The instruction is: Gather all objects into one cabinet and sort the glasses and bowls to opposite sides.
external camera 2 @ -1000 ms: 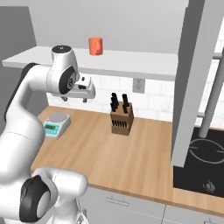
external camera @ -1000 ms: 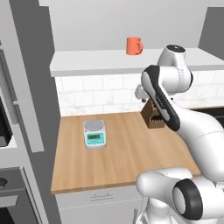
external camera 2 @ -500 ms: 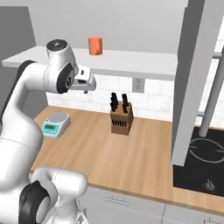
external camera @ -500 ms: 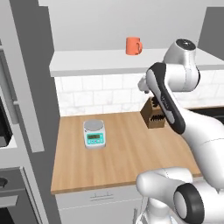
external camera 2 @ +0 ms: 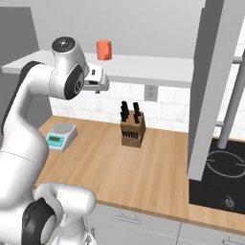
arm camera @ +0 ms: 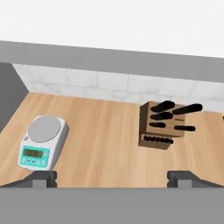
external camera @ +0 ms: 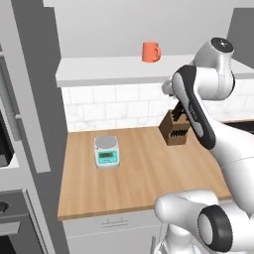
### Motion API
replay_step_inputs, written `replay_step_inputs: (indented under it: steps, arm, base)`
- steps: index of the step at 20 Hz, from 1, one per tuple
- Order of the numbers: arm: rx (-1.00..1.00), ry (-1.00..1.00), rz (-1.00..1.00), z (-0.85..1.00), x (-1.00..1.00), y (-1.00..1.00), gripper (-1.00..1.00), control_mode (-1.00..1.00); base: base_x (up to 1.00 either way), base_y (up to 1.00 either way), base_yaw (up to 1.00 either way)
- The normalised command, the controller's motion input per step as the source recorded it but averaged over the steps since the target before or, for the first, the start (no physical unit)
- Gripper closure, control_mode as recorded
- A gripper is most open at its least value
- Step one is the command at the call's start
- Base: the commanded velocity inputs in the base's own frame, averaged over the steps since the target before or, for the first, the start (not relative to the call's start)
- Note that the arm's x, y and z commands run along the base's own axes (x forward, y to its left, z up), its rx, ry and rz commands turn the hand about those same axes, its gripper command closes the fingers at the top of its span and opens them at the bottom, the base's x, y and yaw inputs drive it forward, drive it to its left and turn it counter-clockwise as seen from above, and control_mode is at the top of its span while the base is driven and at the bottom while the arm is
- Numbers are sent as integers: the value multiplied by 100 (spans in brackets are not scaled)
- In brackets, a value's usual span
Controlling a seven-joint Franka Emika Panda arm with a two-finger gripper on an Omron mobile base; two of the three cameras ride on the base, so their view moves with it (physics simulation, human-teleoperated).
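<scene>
One of the glasses, an orange-red handled mug (external camera: 150,51) (external camera 2: 104,50), stands on the pale shelf board (external camera: 114,70) (external camera 2: 158,67) of the cabinet. The cabinet's flat grey door (external camera 2: 213,86) hangs open at the right, with its bar handle (external camera 2: 230,107) beside it. My gripper (external camera 2: 100,82) (arm camera: 113,178) is open and empty. It hovers just below the shelf's front edge, under and a little in front of the mug. It looks down on the wooden counter (arm camera: 105,131). The bowls are out of view.
A knife block (external camera: 175,130) (external camera 2: 132,128) (arm camera: 161,124) stands near the tiled back wall. A kitchen scale (external camera: 106,151) (external camera 2: 61,135) (arm camera: 42,142) sits at the counter's left. A black cooktop (external camera 2: 220,177) lies to the right. A tall grey unit (external camera: 30,124) borders the counter's left.
The arm has lifted, and the hand has risen a little toward the shelf edge. The mug, scale and knife block have not moved. The jaws stayed wide.
</scene>
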Motion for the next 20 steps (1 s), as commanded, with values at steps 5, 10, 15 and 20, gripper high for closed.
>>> replay_step_inputs:
  steps: [5,10,15,20]
  arm:
    - [0,-9,0,29,25,-1,-100,-100]
    - [0,-10,0,21,33,0,-100,-100]
    - [0,-10,0,20,39,-2,-100,-100]
    - [0,-7,0,24,41,0,-100,-100]
  base:
    - [0,0,0]
    - [0,0,0]
    - [0,0,0]
    - [0,0,0]
